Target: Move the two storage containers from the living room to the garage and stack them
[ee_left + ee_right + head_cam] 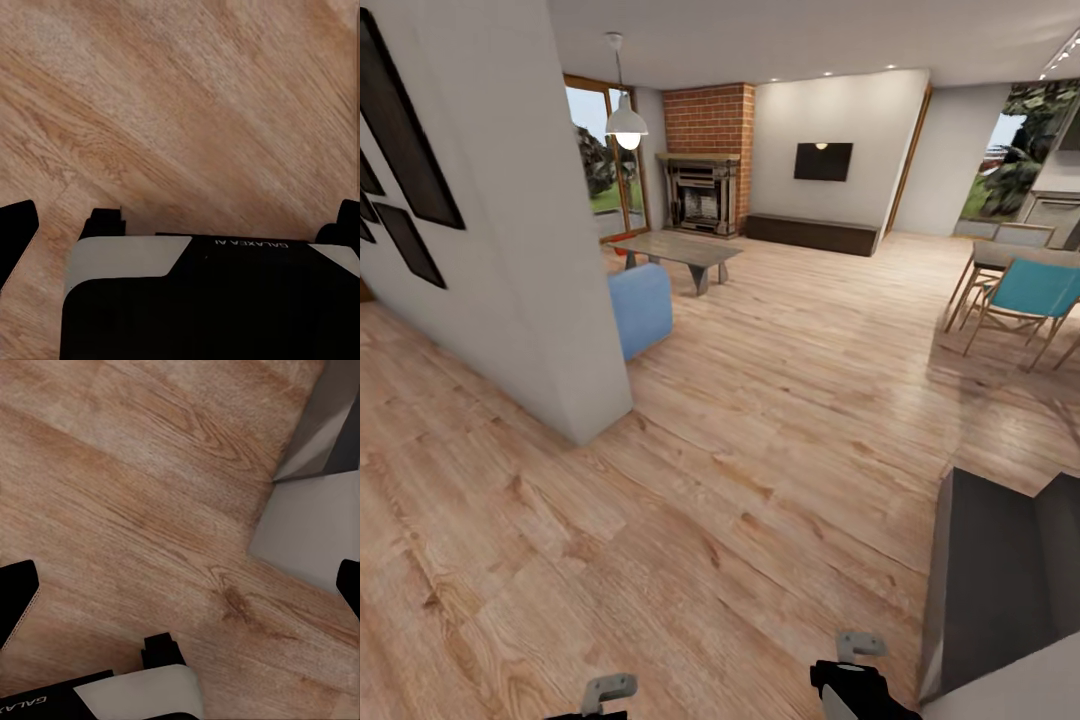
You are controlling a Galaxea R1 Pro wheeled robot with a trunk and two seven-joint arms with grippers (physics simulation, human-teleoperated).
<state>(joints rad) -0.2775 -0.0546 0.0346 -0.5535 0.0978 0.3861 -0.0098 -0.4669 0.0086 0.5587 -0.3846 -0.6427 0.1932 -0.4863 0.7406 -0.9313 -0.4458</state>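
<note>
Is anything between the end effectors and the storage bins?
No bin shows clearly; an orange-red patch by the coffee table may be one. The white wall corner and the blue sofa stand partly in that line; wood floor runs around them.

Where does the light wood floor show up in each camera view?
Head view: wood floor spreads across the middle and foreground.
Left wrist view: floor beyond the robot's black-and-white body.
Right wrist view: floor beside a white wall corner.
Shared landmark: that corner, likely head view's lower right.

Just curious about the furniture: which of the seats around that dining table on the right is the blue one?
The chair nearest the camera, with a turquoise seat and back on a light wood frame. The chair behind it, on the table's far side, is pale grey.
</note>
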